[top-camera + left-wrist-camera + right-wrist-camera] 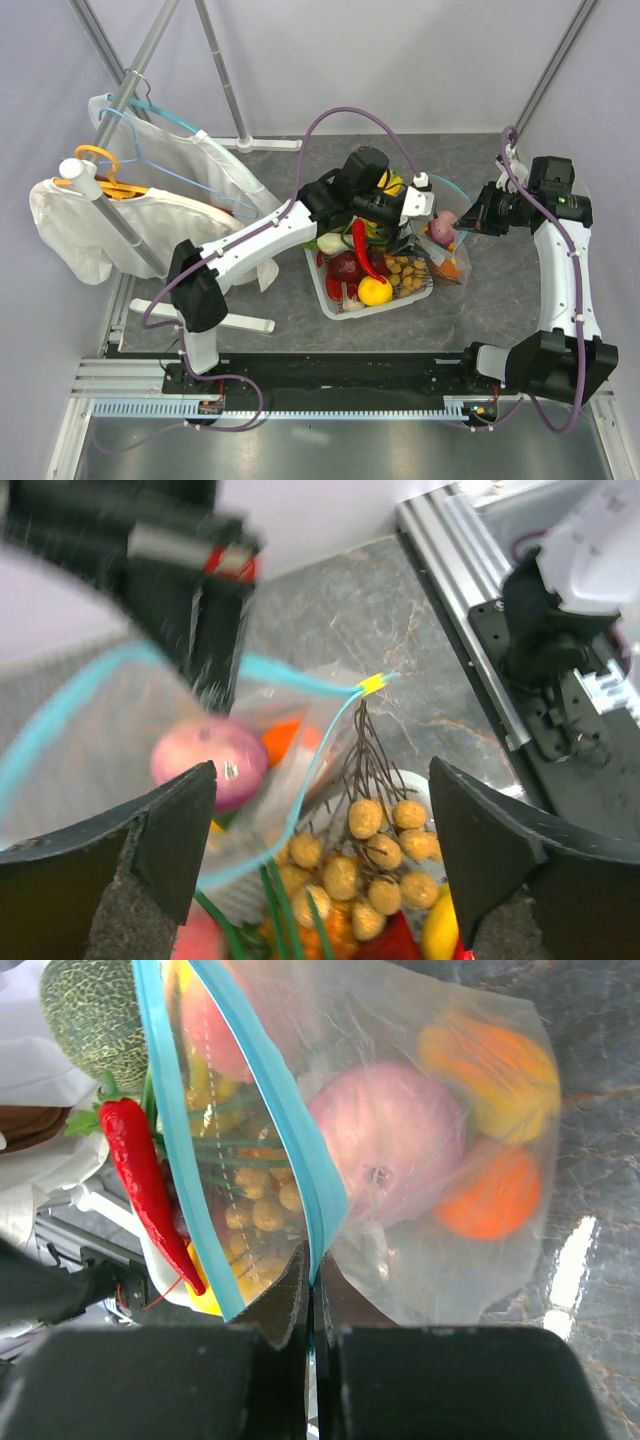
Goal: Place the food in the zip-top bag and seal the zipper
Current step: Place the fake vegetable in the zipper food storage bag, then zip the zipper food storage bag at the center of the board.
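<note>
The clear zip-top bag lies right of the white tray. It holds a purple onion, a yellow-orange piece and a round orange. My right gripper is shut on the teal zipper at the bag's mouth and holds that edge up. My left gripper is open and empty. It hovers over the tray's right side next to the bag's mouth. A cluster of tan berries, a lemon and a red chili lie in the tray.
A clothes rack with white garments and an orange and a light-blue hanger stands at the left; its foot reaches toward the tray. A green melon sits at the tray's far side. A metal rail runs along the near edge.
</note>
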`<state>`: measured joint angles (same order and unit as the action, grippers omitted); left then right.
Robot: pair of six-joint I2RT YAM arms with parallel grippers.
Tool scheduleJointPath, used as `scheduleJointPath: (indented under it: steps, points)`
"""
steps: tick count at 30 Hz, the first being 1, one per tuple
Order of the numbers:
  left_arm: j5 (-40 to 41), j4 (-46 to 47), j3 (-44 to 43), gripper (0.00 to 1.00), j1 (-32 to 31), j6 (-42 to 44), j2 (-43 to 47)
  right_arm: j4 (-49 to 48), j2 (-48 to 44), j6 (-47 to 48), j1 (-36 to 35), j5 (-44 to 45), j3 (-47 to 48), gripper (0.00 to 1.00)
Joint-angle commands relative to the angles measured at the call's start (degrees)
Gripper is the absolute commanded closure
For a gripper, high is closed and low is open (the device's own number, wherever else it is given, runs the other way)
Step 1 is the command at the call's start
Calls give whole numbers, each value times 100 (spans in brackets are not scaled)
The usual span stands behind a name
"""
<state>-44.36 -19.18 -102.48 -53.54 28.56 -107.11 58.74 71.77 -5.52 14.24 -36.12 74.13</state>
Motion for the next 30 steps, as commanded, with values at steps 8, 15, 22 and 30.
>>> scheduleJointPath:
  steps: [8,15,22,30]
  points:
    - [-302,-560,-238,33,-411,3559,-170,-3,4,350,-9,-537,321,100]
    - [269,-508,-106,39,-614,3842,-328,23,-22,429,-18,-764,313,100]
    - [718,10,105,45,-807,3631,-451,129,-31,508,-9,-835,304,100]
    - [911,177,96,83,-825,3604,-548,270,-93,772,-9,-835,374,100]
